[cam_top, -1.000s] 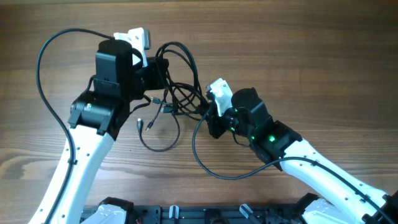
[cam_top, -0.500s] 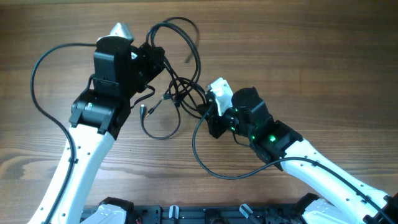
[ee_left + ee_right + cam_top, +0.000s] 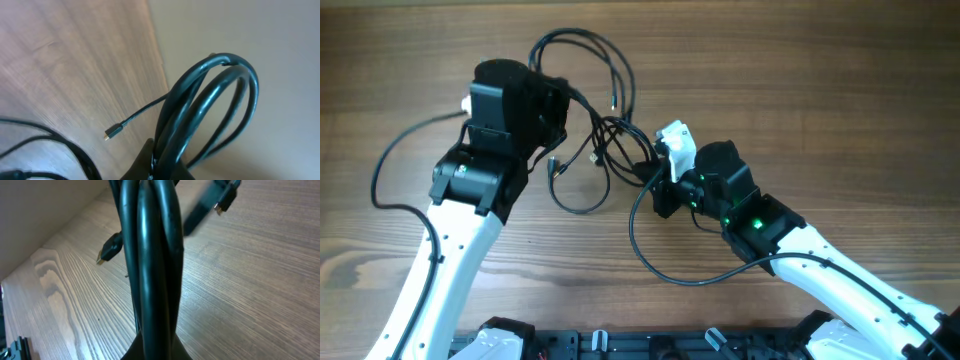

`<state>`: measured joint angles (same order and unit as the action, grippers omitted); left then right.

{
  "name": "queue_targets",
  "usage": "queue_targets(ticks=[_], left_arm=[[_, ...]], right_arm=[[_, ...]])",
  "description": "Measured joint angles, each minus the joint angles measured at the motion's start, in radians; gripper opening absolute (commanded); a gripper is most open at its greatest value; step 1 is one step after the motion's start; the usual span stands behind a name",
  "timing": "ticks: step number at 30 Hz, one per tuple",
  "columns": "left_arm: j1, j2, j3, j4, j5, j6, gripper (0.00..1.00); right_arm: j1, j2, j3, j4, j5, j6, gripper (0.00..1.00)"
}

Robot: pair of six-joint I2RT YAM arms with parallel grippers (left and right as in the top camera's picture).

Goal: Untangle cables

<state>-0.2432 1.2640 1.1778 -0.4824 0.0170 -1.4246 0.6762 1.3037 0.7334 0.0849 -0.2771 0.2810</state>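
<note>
Overhead and wrist views, untangling in progress. The left end effector (image 3: 560, 100) is closing on several strands of the cables (image 3: 605, 135), which the left wrist view shows rising in a doubled bend from between its fingers. The right end effector (image 3: 648, 172) is clamping the opposite side of the same bundle, with the strands running straight up from its grip in the right wrist view. Over the last second the left arm has been swinging up and away from the right one, so the upper loop is opening wider and the bundle is stretching between the two grips. The crossings between the grips are not yet coming free, so the separation looks only partly done. Four plug tips (image 3: 557, 165) are hanging loose near the wooden surface (image 3: 820, 80). The right arm's own thicker supply wire is curving just beside the tangle and may be snagging it.
</note>
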Motion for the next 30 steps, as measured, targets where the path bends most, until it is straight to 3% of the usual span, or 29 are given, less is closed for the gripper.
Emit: queue_targets(ticks=[6, 14, 23, 30], left_arm=[[0.004, 0.000, 0.000, -0.072, -0.040, -0.250, 0.04], [0.004, 0.000, 0.000, -0.073, -0.048, -0.319, 0.04], [0.007, 0.000, 0.000, -0.072, -0.105, -0.396, 0.04], [0.007, 0.000, 0.000, -0.084, -0.114, -0.422, 0.04]], right_arm=[[0.000, 0.003, -0.008, 0.013, 0.000, 0.022, 0.04], [0.000, 0.004, -0.008, 0.023, -0.016, 0.033, 0.04], [-0.002, 0.005, -0.012, 0.143, -0.274, 0.036, 0.04], [0.016, 0.005, -0.012, 0.149, -0.316, -0.023, 0.04]])
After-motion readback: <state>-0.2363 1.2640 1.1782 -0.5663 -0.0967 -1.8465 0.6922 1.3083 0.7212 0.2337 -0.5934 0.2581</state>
